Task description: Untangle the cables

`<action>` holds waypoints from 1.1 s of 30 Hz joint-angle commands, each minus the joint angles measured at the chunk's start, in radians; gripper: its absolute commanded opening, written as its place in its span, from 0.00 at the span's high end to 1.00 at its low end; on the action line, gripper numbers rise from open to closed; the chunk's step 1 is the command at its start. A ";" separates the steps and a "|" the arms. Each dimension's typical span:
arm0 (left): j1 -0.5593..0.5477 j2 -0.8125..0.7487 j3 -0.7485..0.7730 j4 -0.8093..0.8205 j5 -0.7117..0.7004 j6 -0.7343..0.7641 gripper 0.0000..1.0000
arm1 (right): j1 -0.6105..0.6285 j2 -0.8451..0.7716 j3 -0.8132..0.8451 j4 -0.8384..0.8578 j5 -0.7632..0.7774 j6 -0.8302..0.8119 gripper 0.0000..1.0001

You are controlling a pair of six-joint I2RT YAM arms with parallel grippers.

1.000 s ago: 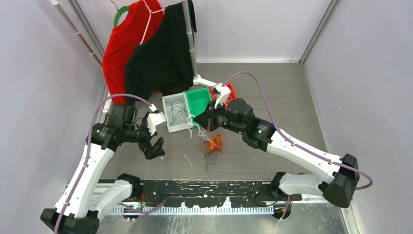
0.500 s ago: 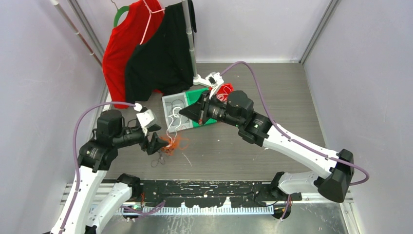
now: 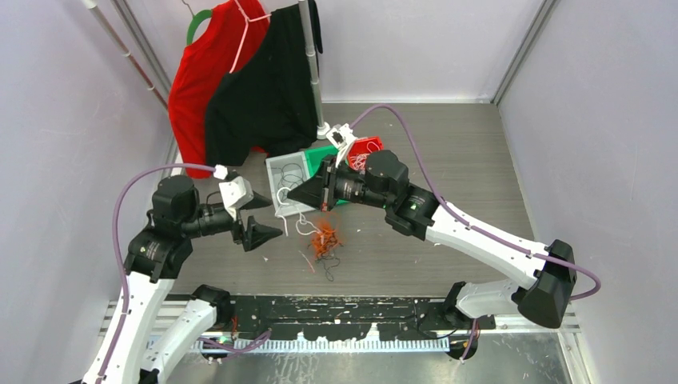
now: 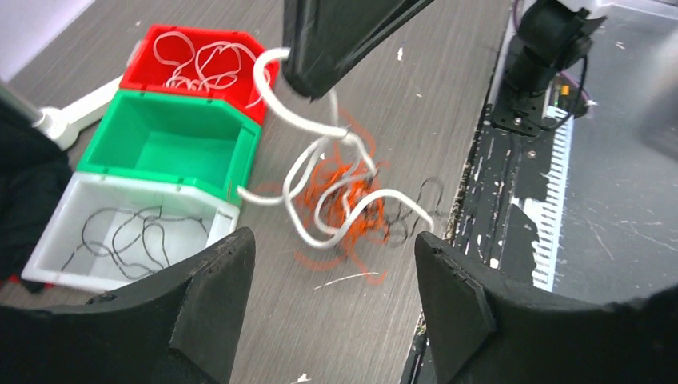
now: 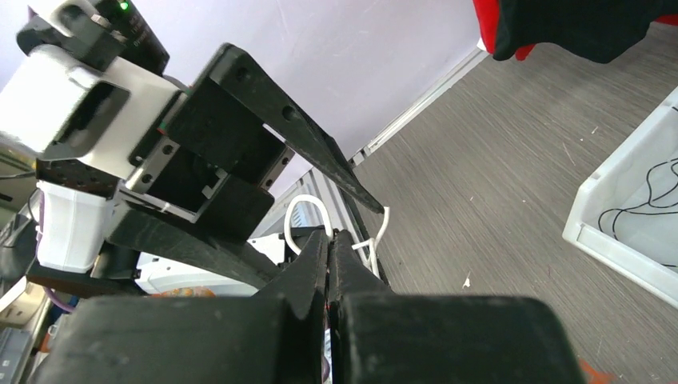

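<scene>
The cables (image 3: 323, 240) form a small snarl of orange, white and black wire hanging in the air, seen in the left wrist view as an orange clump (image 4: 352, 190) with white loops. My right gripper (image 3: 291, 195) is shut on a white cable (image 4: 281, 76) that rises from the snarl to its tip; the pinched loop (image 5: 309, 210) shows past the shut jaws (image 5: 330, 240). My left gripper (image 3: 273, 214) hovers open to the left of the snarl, its fingertips (image 4: 238, 244) apart with nothing between them, short of the wires.
Three bins stand behind the snarl: red (image 4: 144, 56) with white wires, green (image 4: 232, 128) and white (image 4: 48, 272) with black wires. A short loose wire (image 3: 307, 261) lies on the table. Red and black shirts (image 3: 240, 88) hang at the back left. A black rail (image 3: 344, 308) lines the near edge.
The right gripper has carried the white cable leftward. The snarl swung left to the left gripper, then back right. The left gripper rose, moved toward the back, and its jaws narrowed somewhat.
</scene>
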 commanded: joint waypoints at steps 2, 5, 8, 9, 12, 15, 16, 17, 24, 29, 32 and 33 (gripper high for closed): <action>-0.001 0.011 0.106 0.000 0.175 0.049 0.25 | 0.021 -0.013 0.020 0.021 -0.002 -0.040 0.99; -0.001 0.011 0.122 -0.005 0.180 0.018 0.24 | 0.042 -0.004 0.031 -0.022 0.025 -0.088 0.99; -0.001 0.004 0.116 0.010 0.158 -0.025 0.20 | 0.069 0.009 0.052 -0.077 0.063 -0.147 0.99; -0.001 0.005 0.105 0.038 0.135 -0.085 0.20 | 0.079 0.013 0.054 -0.083 0.071 -0.160 0.99; -0.001 0.011 0.076 0.124 0.054 -0.185 0.26 | 0.100 0.022 0.062 -0.093 0.089 -0.181 0.99; -0.001 0.032 0.071 0.130 0.028 -0.192 0.37 | 0.112 0.030 0.064 -0.093 0.093 -0.183 0.99; -0.001 0.041 0.073 0.118 0.025 -0.180 0.43 | 0.115 0.029 0.064 -0.093 0.094 -0.184 0.99; -0.001 0.051 0.078 0.101 0.024 -0.164 0.50 | 0.118 0.030 0.062 -0.093 0.096 -0.187 0.99; -0.001 0.104 0.099 -0.055 0.030 -0.088 0.74 | 0.126 0.013 0.052 -0.105 0.121 -0.210 0.99; -0.002 0.127 0.123 -0.128 0.165 -0.133 0.51 | 0.126 0.007 0.054 -0.131 0.139 -0.235 0.99; -0.001 0.132 0.118 -0.119 0.220 -0.189 0.50 | 0.127 0.006 0.053 -0.137 0.142 -0.244 0.99; -0.002 0.134 0.112 -0.106 0.224 -0.203 0.50 | 0.128 0.006 0.052 -0.137 0.140 -0.244 0.99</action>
